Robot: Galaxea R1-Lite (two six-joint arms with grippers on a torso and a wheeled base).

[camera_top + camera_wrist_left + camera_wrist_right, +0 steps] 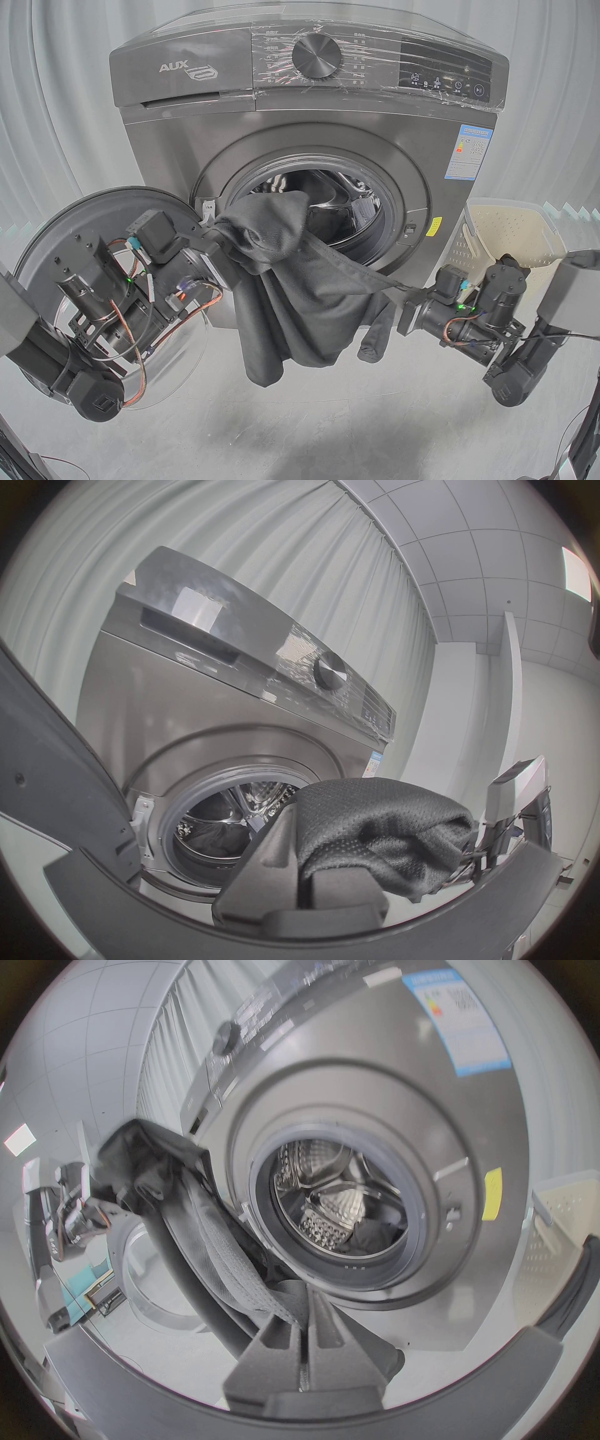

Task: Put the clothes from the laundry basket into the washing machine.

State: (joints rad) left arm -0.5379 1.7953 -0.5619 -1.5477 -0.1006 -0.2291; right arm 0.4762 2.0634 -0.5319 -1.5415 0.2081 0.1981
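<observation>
A dark grey garment hangs stretched across the centre of the head view, in front of the washing machine opening. At middle left, the left gripper is clamped on a bunched upper part of the cloth. At middle right, the right gripper pinches a corner, fingers closed. The door stands open at the left. The laundry basket sits at the right edge, beside the machine. Something dark lies inside the drum, possibly more clothing.

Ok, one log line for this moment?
phase: loading | left gripper: shut on garment, at washer mouth | right gripper: shut on garment edge | door: open | basket: beside washer
</observation>
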